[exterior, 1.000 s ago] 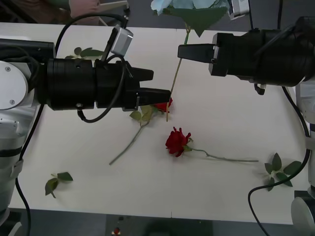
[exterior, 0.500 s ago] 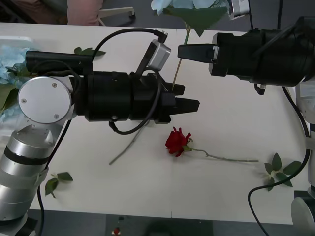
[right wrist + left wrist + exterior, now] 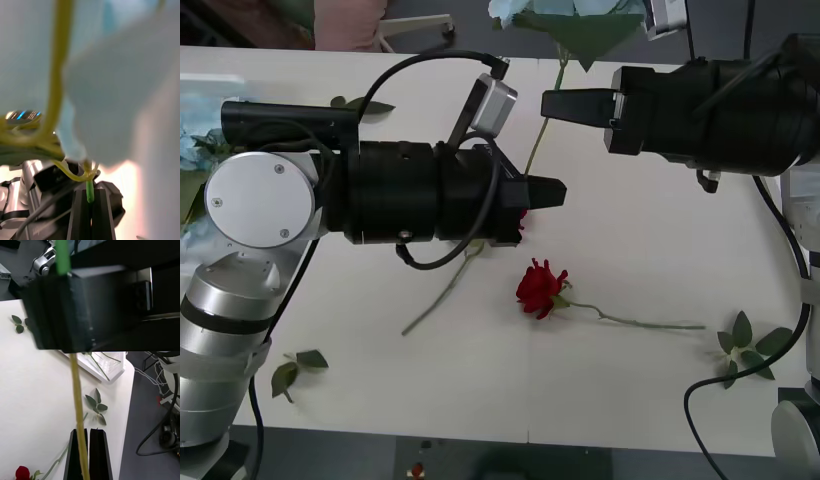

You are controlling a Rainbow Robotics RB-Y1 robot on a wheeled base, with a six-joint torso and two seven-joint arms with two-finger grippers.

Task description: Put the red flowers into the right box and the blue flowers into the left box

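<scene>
My right gripper (image 3: pixel 552 104) is shut on the upper stem of a blue flower (image 3: pixel 565 18) held high over the table's far side, and its black fingers (image 3: pixel 83 213) pinch the green stem. The long stem (image 3: pixel 536 140) slants down to my left gripper (image 3: pixel 552 191), which is shut on its lower part (image 3: pixel 78 405). One red flower (image 3: pixel 540 287) lies on the table just in front of the left gripper. Another (image 3: pixel 521 216) peeks out from under it. More blue flowers (image 3: pixel 192 145) lie at the left edge. The right box (image 3: pixel 112 369) holds green stems. My left arm hides part of the left box.
Loose leaf sprigs lie at the front left (image 3: pixel 297 368), the front right (image 3: pixel 750 346) and the far left (image 3: pixel 358 104). A bare stem (image 3: pixel 442 298) trails out from under my left arm. A cable (image 3: pixel 725 385) loops off the table's right edge.
My left arm swung right under the hanging stem, then eased back a little, and its fingers went from open to shut. The right arm and blue flower stayed still.
</scene>
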